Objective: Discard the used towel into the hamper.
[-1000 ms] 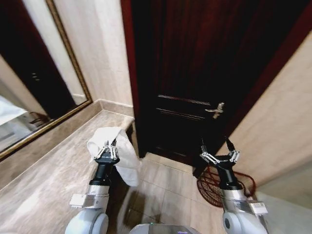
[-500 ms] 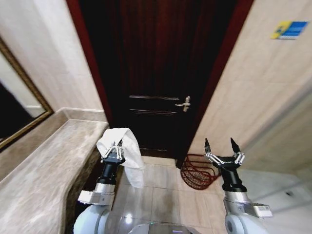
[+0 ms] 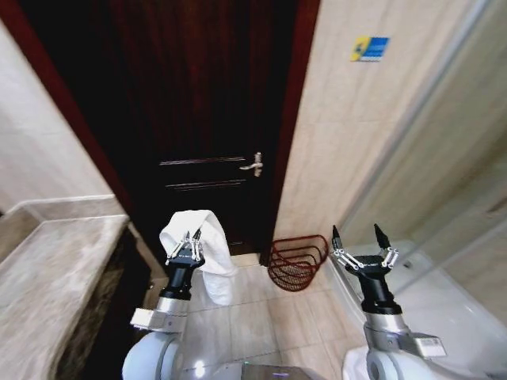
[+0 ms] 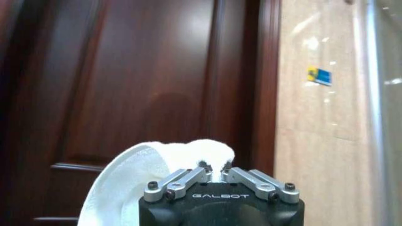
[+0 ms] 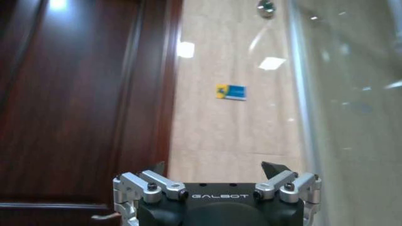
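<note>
Towel held up in front of the door, hamper on the floor ahead.

The left pincer [image 3: 188, 245] is clamped on the white towel [image 3: 207, 252], which drapes down beside it. The right pincer [image 3: 363, 241] stands empty, fingers spread wide. The hamper [image 3: 298, 262] sits on the tiled floor [image 3: 261, 317] between them, against the wall beside the dark door [image 3: 198, 119].

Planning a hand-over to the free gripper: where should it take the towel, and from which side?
Grip the hanging tail of the towel, coming from the robot's right: it droops free below the left gripper, which pinches the top, and the open right gripper is on that side.
</note>
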Available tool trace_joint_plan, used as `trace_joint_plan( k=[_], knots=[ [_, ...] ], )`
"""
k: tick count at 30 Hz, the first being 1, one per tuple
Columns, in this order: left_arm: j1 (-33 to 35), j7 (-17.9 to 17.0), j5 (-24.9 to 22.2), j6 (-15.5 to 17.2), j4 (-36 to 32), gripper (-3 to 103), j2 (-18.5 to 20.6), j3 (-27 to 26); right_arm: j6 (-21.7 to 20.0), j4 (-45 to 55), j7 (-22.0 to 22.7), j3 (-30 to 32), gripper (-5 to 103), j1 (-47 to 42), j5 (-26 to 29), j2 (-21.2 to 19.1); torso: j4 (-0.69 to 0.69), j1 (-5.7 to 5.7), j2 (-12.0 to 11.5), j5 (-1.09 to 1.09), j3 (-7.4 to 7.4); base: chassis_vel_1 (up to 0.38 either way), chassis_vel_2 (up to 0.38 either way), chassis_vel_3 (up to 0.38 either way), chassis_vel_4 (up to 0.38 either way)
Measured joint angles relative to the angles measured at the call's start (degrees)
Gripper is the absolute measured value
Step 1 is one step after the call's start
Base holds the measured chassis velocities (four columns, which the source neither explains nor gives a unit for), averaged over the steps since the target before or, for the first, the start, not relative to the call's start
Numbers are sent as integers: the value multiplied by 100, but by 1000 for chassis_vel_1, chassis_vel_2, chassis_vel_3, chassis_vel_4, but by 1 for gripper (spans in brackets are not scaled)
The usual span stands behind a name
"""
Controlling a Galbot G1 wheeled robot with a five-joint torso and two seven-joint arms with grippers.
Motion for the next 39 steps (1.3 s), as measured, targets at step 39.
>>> trace_joint_plan(
  k=[39],
  knots=[
    [-454,-147,-88,-174,1397,2,0,-67,-232,-16,388,-81,100,-50,-407,0,0,-1,0,-1,0,-101,-99,-107,-98]
  ],
)
